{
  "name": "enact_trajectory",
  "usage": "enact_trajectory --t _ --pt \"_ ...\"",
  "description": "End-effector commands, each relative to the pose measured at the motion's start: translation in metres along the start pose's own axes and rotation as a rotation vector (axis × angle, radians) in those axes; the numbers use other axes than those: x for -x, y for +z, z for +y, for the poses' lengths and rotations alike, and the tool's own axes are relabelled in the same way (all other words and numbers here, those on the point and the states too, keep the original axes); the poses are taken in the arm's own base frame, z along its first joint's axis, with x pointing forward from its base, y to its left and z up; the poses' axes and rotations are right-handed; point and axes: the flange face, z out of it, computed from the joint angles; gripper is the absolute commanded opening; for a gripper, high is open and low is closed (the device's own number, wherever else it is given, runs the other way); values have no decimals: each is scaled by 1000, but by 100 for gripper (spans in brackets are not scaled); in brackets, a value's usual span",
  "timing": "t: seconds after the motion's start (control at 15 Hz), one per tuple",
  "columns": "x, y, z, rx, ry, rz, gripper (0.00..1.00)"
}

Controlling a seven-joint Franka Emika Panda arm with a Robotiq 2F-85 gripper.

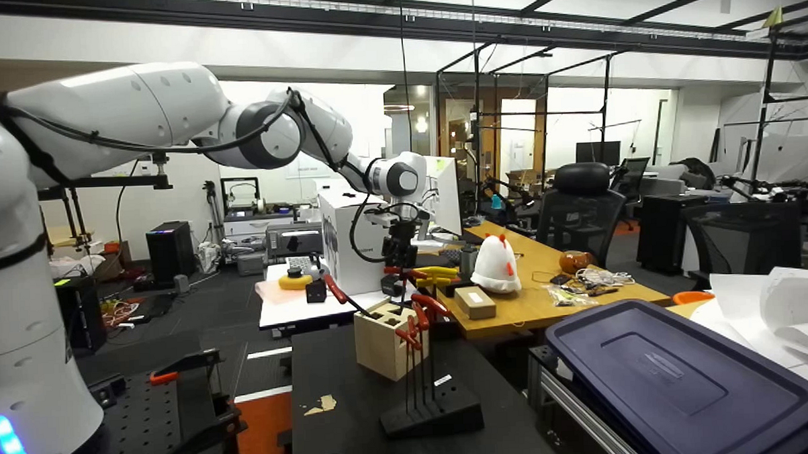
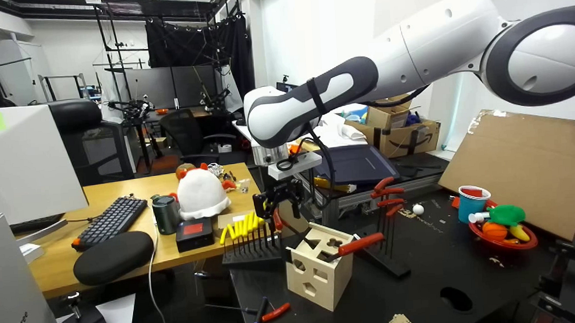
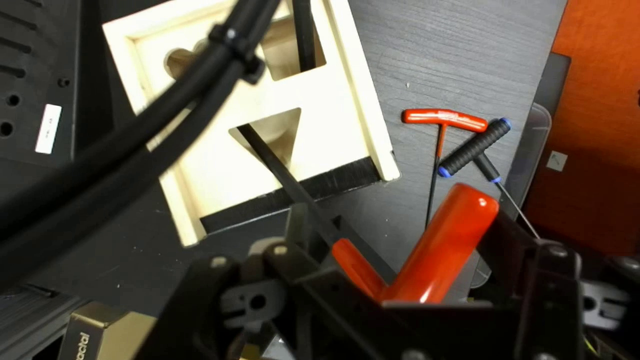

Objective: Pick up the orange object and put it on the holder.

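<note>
— On the dark tabletop (image 2: 388, 294), which item is the reference?

— The black holder: a tool stand, with holes in its top.

— State of the pincer (image 3: 397, 240)?

— Positioned above and near the wooden box. Jaws stand wide apart; no clamped part is visible. Contact cannot be confirmed.

— Location of the red-orange tool (image 3: 354, 264)?

— Between the jaws, tilted. Its black shaft (image 3: 282, 175) passes through the triangular opening (image 3: 284, 132) in the wooden box's top. This is presumed to be the task's object, not yet on the holder.

— Handling data?

— Expected to be light, stiff and not fragile. The handle (image 3: 440, 245) has a glossy surface and could slip or roll; close squarely across its mid-length. Avoid gripping the thin shaft, where the tool would probably pivot. If lifting, draw along the shaft's line: a sideways pull could bind in the opening or tip the box.
</note>
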Motion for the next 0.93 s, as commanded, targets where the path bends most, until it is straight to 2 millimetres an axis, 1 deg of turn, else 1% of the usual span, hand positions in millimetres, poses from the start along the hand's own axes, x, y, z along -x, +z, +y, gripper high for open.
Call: enact_trajectory --t 0.0,0.2,0.47,0.6,0.67,0.73,0.87 --pt "-2 -2 -1 38 14 -11 55" --pt "-2 -1 1 37 15 -15 31" --pt "-3 -2 -1 47 12 -5 3" --pt "-2 -1 1 64 10 -7 0" --pt "-2 -2 0 73 7 -7 0" --pt "-1 -3 -1 79 3 -6 2" --pt "2 -5 -4 95 -13 -6 2"
